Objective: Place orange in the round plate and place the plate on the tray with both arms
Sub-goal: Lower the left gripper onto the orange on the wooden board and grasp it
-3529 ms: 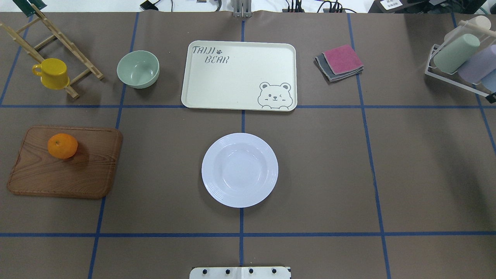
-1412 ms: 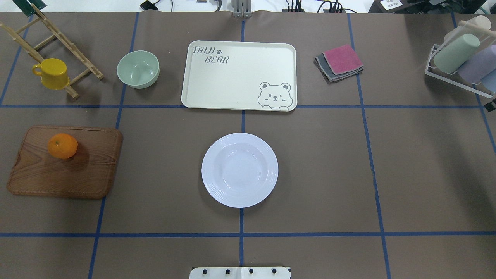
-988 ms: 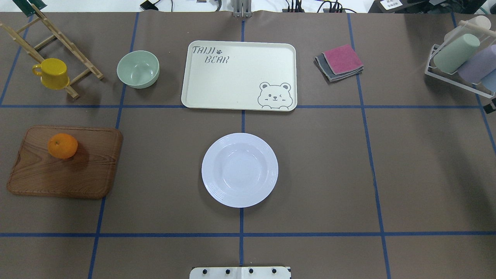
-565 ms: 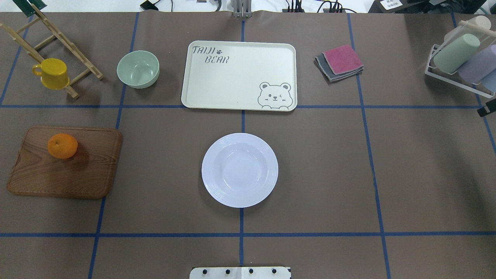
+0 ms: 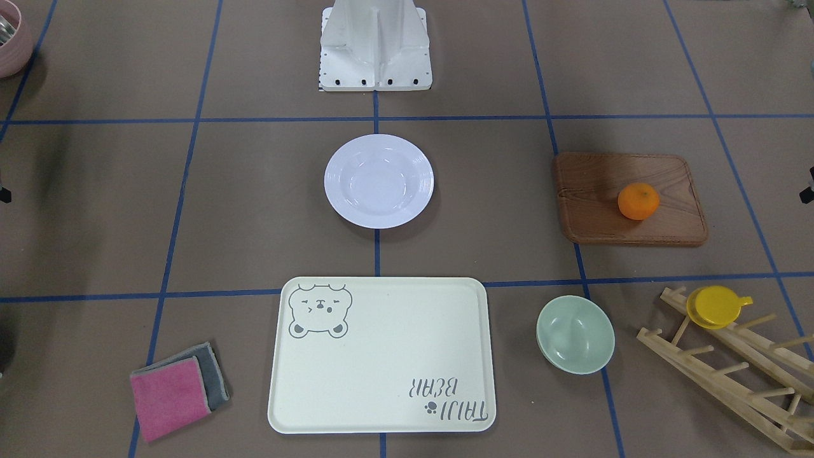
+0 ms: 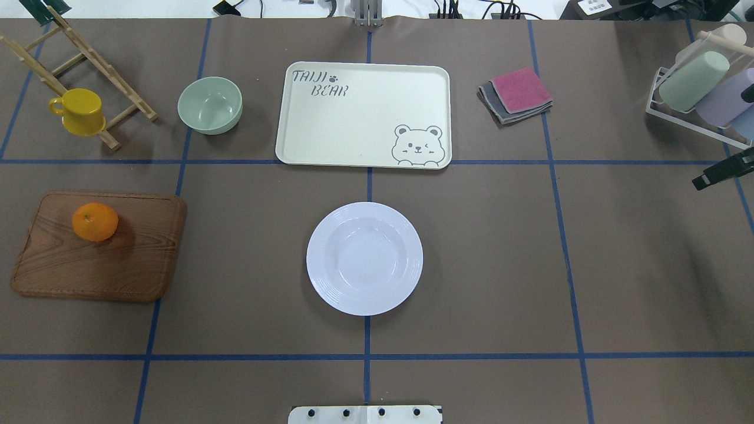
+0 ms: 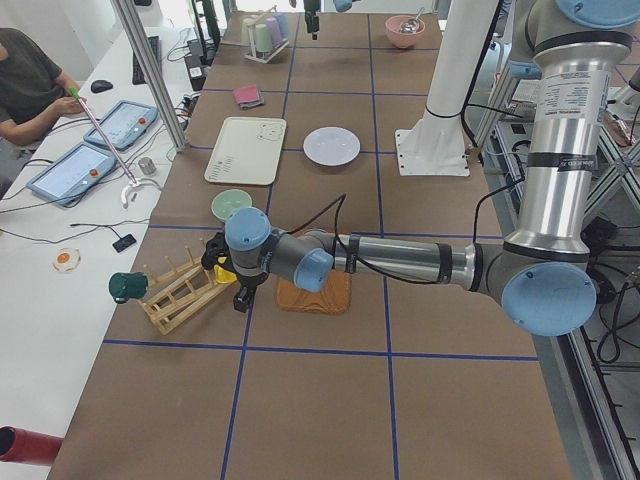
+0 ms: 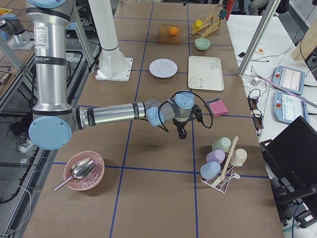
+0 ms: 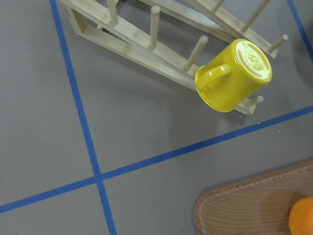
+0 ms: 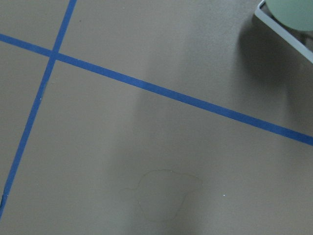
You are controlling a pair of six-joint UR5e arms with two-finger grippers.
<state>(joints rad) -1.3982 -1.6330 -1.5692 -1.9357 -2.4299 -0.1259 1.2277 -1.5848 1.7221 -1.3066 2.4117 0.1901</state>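
The orange (image 6: 95, 221) rests on a brown wooden board (image 6: 100, 265) at the table's left. In the middle lies the white round plate (image 6: 330, 282), with nothing in it. Beyond the plate sits the cream bear tray (image 6: 353, 118), also bare. Part of my right gripper (image 6: 723, 171) pokes in at the right edge, far from the plate; it is open. My left gripper (image 7: 240, 290) hangs beside the wooden rack, left of the board; it is open. Its wrist camera catches the orange's edge (image 9: 302, 218).
A pale-green bowl (image 6: 210, 105) stands left of the tray. A yellow cup (image 6: 79, 111) hangs on a wooden rack (image 6: 106, 70). Folded cloths (image 6: 516, 94) lie right of the tray, and a cup rack (image 6: 701, 88) stands far right. A person (image 7: 25, 80) sits beyond the far edge.
My right gripper has come into the overhead view from the right edge, moving leftward. The orange, plate and tray have not moved.
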